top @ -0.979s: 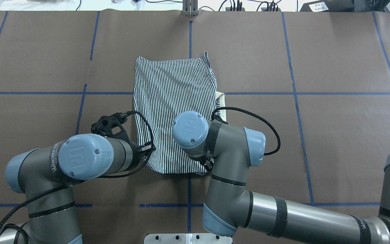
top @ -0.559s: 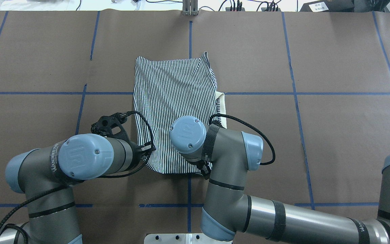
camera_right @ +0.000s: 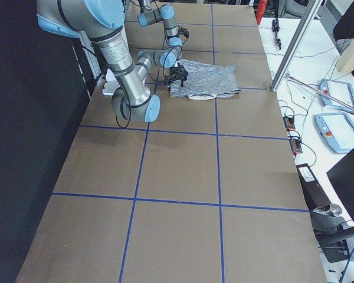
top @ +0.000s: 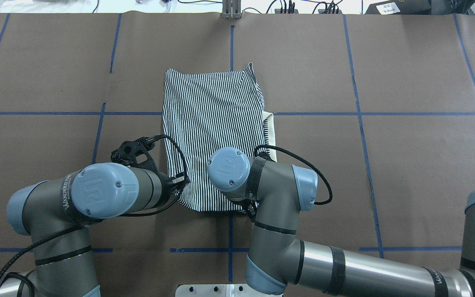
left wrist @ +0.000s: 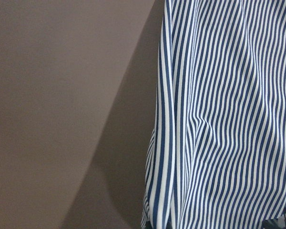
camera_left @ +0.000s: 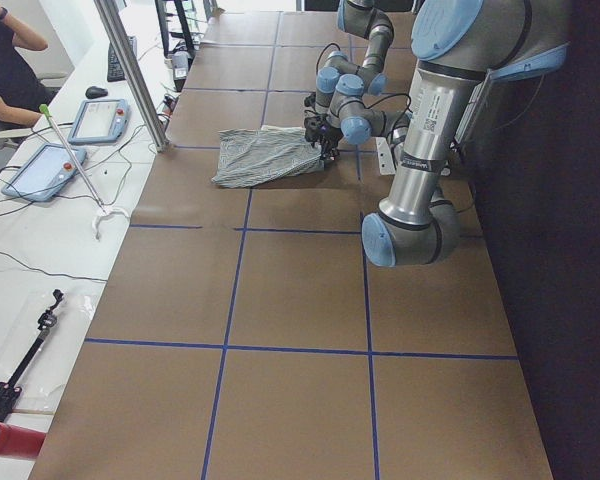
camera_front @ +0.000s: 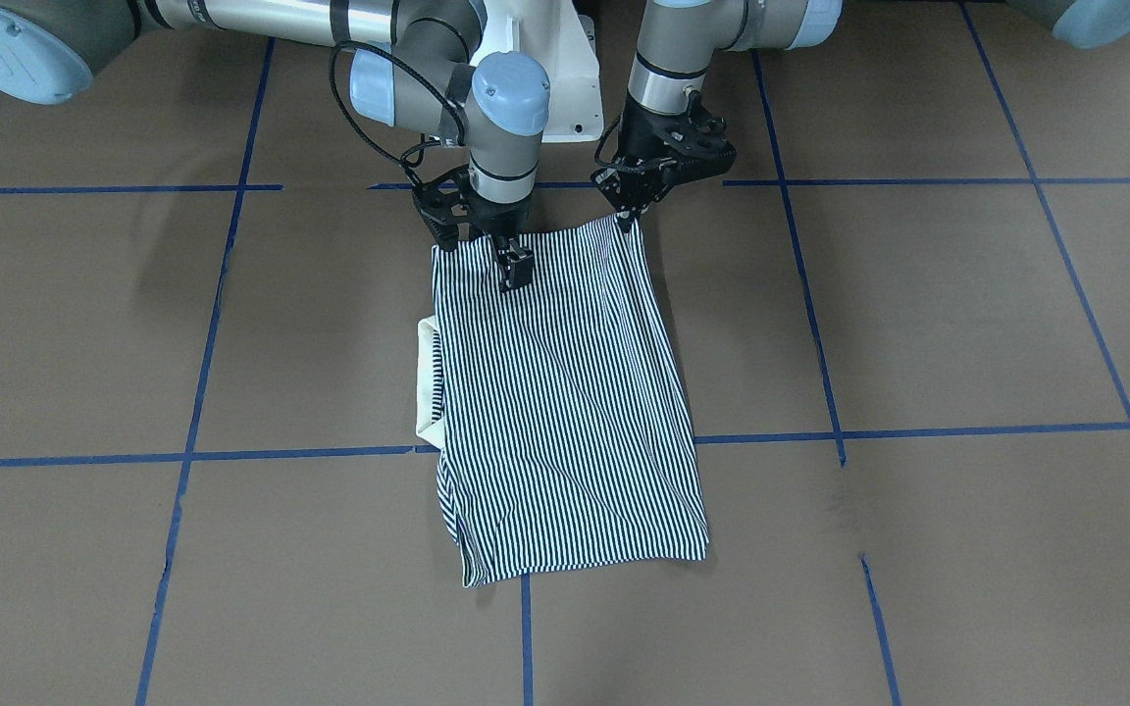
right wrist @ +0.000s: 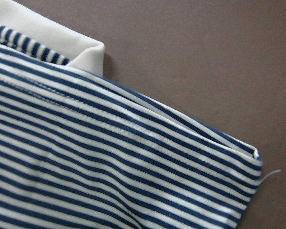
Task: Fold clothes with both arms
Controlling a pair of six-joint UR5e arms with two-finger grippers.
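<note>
Polo shirt: lies mid-table with its near left corner held up, folded into a long striped rectangle with its long sides running away from the robot. Its near short edge sits under both grippers.
Collar: a plain cream flap that sticks out from under the striped layer on the side toward the robot's right arm, about halfway along the shirt.
Left gripper: points down at the shirt's near corner on the robot's left. Its fingers are drawn together to a point, pinching the cloth edge.
Right gripper: is down over the other near corner with its fingers spread apart. One fingertip rests on the stripes and the other is by the shirt's side edge. No cloth is gripped.
Left wrist view: the striped cloth fills the right half, with its edge running top to bottom and bare brown surface beside it.
Right wrist view: shows a stitched hem corner with a loose thread, and the collar tip at upper left.
Table: has a brown covering marked with a grid of blue tape lines.
Side bench: holds two teach pendants, with cables nearby.
</note>
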